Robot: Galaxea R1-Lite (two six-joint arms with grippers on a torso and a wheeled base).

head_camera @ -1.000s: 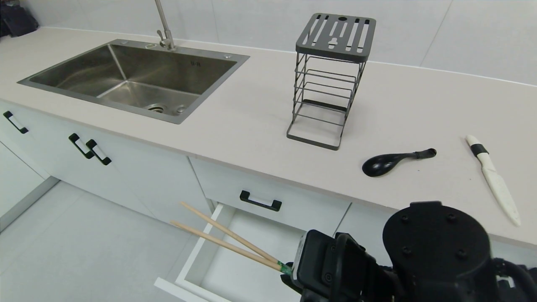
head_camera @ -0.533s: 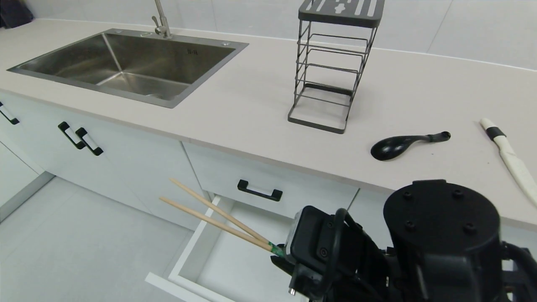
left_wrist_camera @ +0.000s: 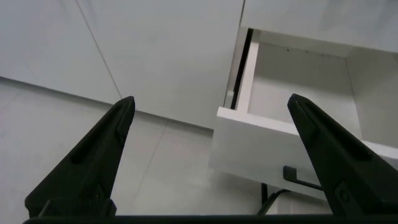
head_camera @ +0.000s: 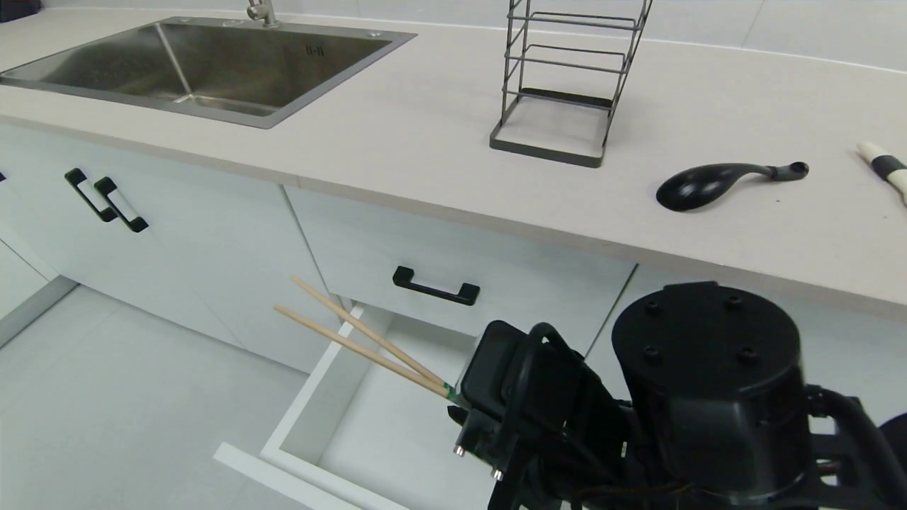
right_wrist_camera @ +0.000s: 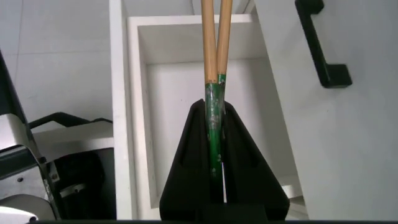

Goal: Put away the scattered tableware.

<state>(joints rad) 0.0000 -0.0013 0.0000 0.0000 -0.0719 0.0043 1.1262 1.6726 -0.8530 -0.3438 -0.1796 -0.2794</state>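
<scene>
A pair of wooden chopsticks (head_camera: 361,340) with green ends is clamped in my right gripper (head_camera: 457,400), which is shut on them. They stick out over the left wall of the open white drawer (head_camera: 312,397) below the counter. In the right wrist view the chopsticks (right_wrist_camera: 214,43) point along the drawer (right_wrist_camera: 134,124), held by the right gripper (right_wrist_camera: 216,115). A black spoon (head_camera: 698,185) and a white knife (head_camera: 886,170) lie on the counter at the right. My left gripper (left_wrist_camera: 211,102) hangs open and holds nothing, low beside the drawer (left_wrist_camera: 249,124).
A wire rack (head_camera: 560,92) stands at the back of the counter, with a steel sink (head_camera: 212,57) to its left. A shut drawer with a black handle (head_camera: 435,287) sits just above the open one. Grey floor lies to the left.
The head camera has tipped downward, so the counter, rack and sink sit higher in the picture. My right gripper still holds the chopsticks over the open drawer.
</scene>
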